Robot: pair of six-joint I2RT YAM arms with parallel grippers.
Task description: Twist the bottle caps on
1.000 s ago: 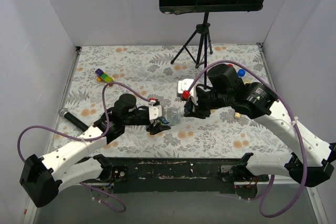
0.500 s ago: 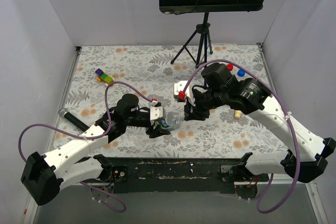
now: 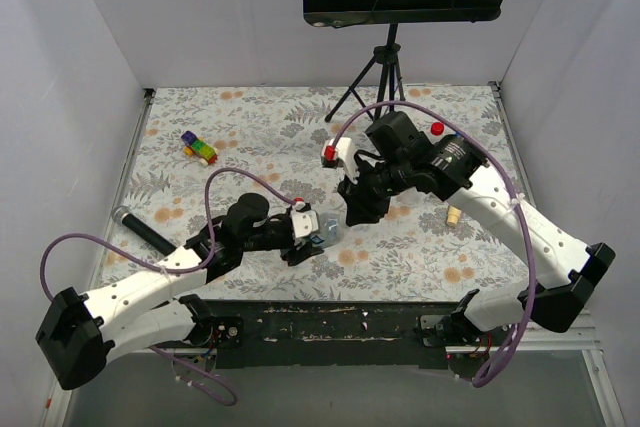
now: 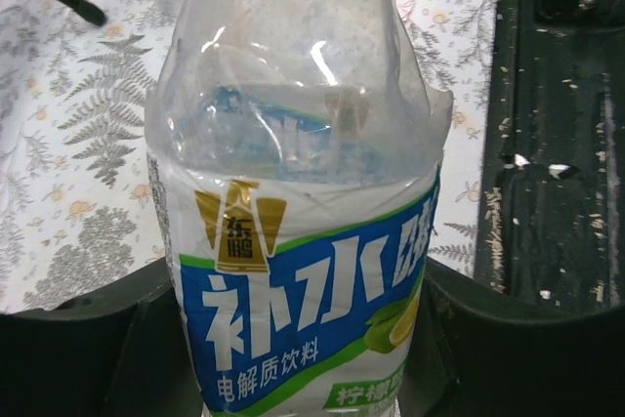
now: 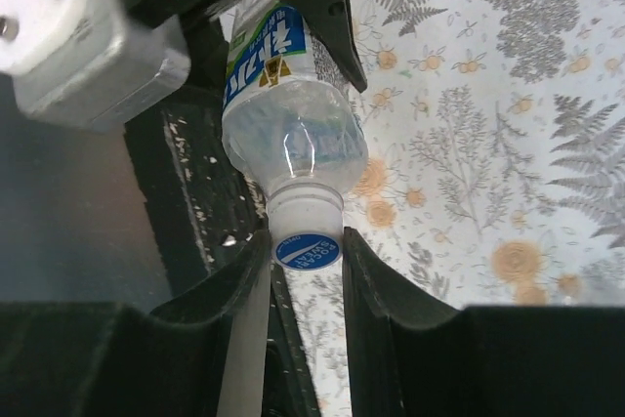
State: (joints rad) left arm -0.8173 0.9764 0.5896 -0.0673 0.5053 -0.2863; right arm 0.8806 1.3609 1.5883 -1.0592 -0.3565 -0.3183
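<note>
My left gripper (image 3: pixel 306 234) is shut on a clear bottle (image 3: pixel 325 227) with a blue and white label, held near the table's front middle. In the left wrist view the bottle (image 4: pixel 303 241) fills the space between both black fingers (image 4: pixel 88 339). Its neck points toward my right gripper (image 3: pixel 353 213). In the right wrist view a whitish cap with a blue top (image 5: pixel 308 249) sits on the neck of the bottle (image 5: pixel 291 129), and my right gripper (image 5: pixel 306 259) is shut on that cap. A red cap (image 3: pixel 437 128) lies at the back right.
A multicoloured toy block (image 3: pixel 198 146) lies at the back left and a black stick (image 3: pixel 140 229) at the left. A tan cylinder (image 3: pixel 453 215) lies under the right arm. A tripod stand (image 3: pixel 380 77) rises at the back centre. White walls close in three sides.
The right arm has swung left and its wrist has turned while staying at the bottle's neck. It now covers the blue cap seen at the back right. The left arm shifted slightly down.
</note>
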